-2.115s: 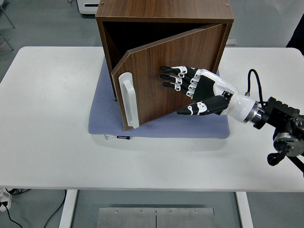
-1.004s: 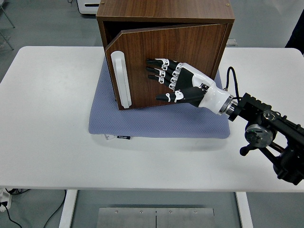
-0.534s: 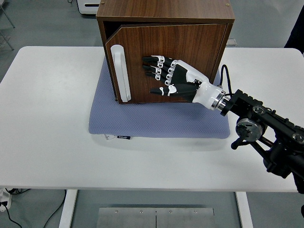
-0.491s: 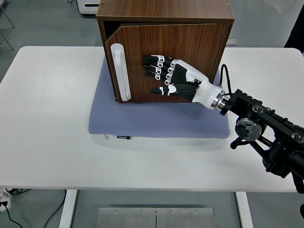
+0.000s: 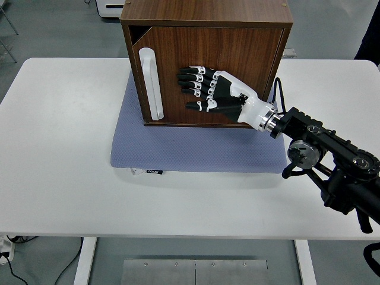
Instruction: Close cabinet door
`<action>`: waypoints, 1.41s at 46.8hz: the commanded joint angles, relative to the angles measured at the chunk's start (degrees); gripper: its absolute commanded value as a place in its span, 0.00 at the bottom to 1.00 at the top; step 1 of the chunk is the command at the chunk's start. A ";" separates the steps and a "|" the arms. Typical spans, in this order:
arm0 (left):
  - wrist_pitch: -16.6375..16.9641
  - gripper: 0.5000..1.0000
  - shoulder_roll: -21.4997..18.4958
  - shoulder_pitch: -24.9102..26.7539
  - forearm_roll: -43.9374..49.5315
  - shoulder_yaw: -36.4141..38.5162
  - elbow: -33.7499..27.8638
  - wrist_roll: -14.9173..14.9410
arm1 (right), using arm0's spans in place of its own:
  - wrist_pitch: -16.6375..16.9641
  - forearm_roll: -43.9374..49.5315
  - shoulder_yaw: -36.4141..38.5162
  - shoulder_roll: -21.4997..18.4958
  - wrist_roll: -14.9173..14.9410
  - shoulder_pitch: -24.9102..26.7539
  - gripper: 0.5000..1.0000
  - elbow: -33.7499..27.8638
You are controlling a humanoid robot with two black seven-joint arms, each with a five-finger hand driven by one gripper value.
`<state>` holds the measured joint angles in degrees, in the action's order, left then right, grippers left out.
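While one cabinet (image 5: pixel 205 35) sits nearly shut, one open-fingered right hand (image 5: pixel 215 92) presses its door (image 5: pixel 237 59).

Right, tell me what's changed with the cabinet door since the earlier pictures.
The door has swung from partly open to nearly shut; only a dark sliver shows at its upper left corner. The right robot hand, fingers spread flat on the panel, pushed it in, and the arm reached further forward. Nothing was grasped; the white handle went untouched. The cabinet, the blue mat and the table stayed put.

Cabinet (image 5: pixel 208 18) dark walnut; handle (image 5: pixel 151 84) white; mat (image 5: pixel 196 148) blue-grey dotted.
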<state>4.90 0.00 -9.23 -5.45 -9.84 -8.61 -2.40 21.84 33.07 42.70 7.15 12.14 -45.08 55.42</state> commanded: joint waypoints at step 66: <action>0.02 1.00 0.00 0.00 0.00 0.00 0.00 0.03 | 1.28 -0.20 -0.16 25.10 0.16 11.95 1.00 16.04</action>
<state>4.90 0.00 -9.23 -5.45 -9.84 -8.59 -2.38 23.03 32.87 42.35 30.16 12.21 -33.46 70.37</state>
